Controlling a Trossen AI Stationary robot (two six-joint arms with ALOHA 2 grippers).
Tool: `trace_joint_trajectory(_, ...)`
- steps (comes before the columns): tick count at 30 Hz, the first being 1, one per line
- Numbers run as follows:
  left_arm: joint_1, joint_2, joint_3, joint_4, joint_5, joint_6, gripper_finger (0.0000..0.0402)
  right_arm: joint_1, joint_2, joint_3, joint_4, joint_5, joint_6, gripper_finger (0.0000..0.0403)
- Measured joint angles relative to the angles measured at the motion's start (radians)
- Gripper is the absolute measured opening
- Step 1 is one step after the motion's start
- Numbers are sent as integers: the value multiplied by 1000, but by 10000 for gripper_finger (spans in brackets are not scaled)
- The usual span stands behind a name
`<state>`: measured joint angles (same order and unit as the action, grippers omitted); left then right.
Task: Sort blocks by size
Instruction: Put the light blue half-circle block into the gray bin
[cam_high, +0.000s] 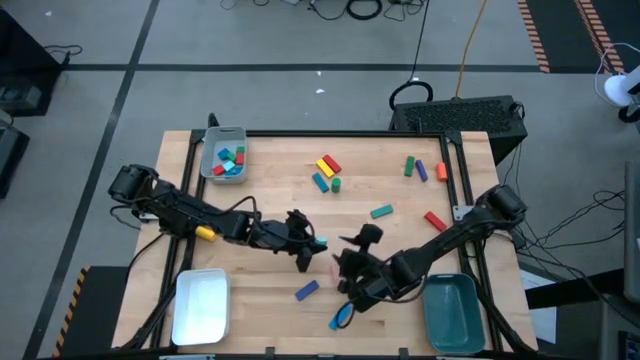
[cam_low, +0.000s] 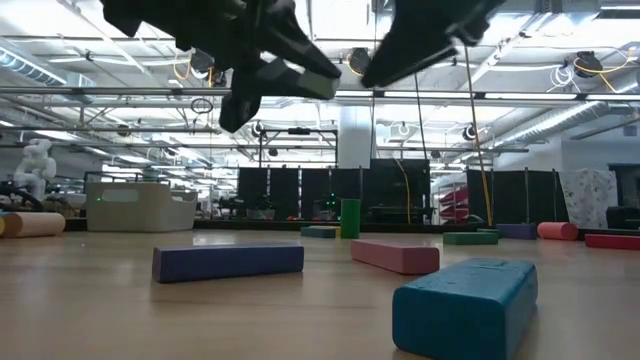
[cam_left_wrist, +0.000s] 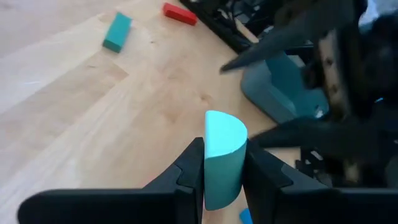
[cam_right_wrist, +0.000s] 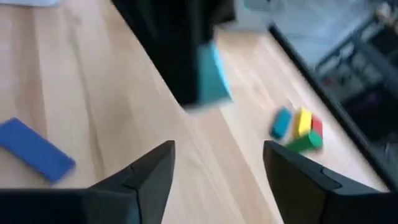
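Note:
My left gripper (cam_high: 308, 246) hangs above the table's middle, shut on a light teal block with a rounded end (cam_left_wrist: 222, 146). Just to its right my right gripper (cam_high: 352, 252) is open with nothing between its fingers (cam_right_wrist: 217, 180), and it faces the held block (cam_right_wrist: 211, 78). Lying flat on the table below are a blue bar (cam_high: 307, 290), a pink bar (cam_low: 395, 255) and a blue-teal block (cam_high: 340, 318). Farther off lie a teal block (cam_high: 381, 211), a red bar (cam_high: 434, 220), and a yellow, red, blue and green cluster (cam_high: 327, 172). My left gripper pinches the teal block between its two fingers, one on each of two opposite sides (cam_left_wrist: 208, 177). The fingers come from the table's left, slanting down. The block's rounded end (cam_left_wrist: 225, 127) sticks out beyond the fingertips. It is lifted clear of the table.
A grey tray (cam_high: 212, 168) holding several small blocks stands at the far left. A white tray (cam_high: 200, 305) is at the near left and a teal tray (cam_high: 455, 312) at the near right. Green, purple and orange blocks (cam_high: 422, 170) lie at the far right.

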<state>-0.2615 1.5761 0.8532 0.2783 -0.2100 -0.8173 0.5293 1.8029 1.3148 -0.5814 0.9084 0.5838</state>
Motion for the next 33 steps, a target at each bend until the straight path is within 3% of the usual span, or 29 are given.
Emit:
trace_joint_trajectory(4,14,0,0,-16,0,-1,77,1,-55,0,-180,-21,107,239)
trace_joint_trajectory(9,25,0,0,-48,0,16,77,-10,-102,0,-280,-81,105,232)
trace_joint_trajectory(19,31,-10,0,-88,-4,22,77,-69,-139,0,-284,-88,92,217)
trace_joint_trajectory(33,16,-231,1,-460,-143,29,77,-102,-133,-8,-278,-130,84,217)
